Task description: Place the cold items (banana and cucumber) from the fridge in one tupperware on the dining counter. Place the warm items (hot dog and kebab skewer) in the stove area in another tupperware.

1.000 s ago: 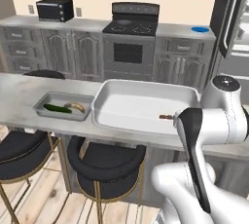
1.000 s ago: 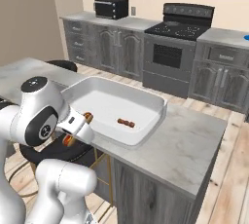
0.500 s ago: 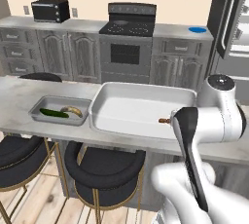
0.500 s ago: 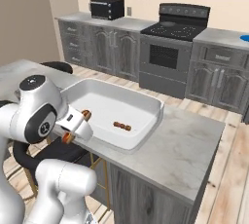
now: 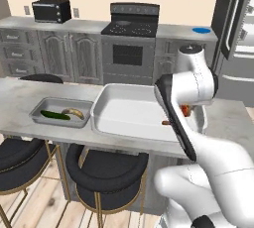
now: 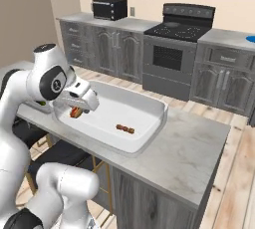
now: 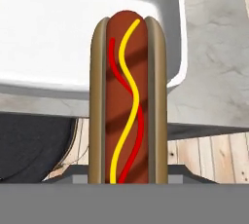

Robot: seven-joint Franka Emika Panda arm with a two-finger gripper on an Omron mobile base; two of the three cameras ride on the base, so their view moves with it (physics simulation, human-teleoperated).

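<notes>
My gripper (image 6: 77, 108) is shut on the hot dog (image 6: 75, 112) and holds it just over the near left rim of the large white tupperware (image 6: 149, 104). The hot dog (image 7: 128, 101) stands upright in the hand view, with that tupperware (image 7: 68, 33) beyond it. From the left base view, the hot dog (image 5: 185, 110) peeks out beside my forearm. The kebab skewer (image 6: 125, 129) lies on the white tupperware's floor, and its end (image 5: 165, 122) shows in the left base view. A small grey tupperware (image 5: 39, 110) holds the cucumber (image 5: 54, 116) and the banana (image 5: 74, 112).
The marble dining counter (image 6: 199, 153) runs bare to the right of the white tupperware. Two black stools (image 5: 104, 167) stand under its near edge. Across the room are the stove (image 5: 130, 43), a microwave (image 5: 51, 10) and the fridge (image 5: 238, 33).
The whole picture has shifted, so the base has driven. My hand has carried the hot dog up from the counter's near edge to the white tupperware's rim.
</notes>
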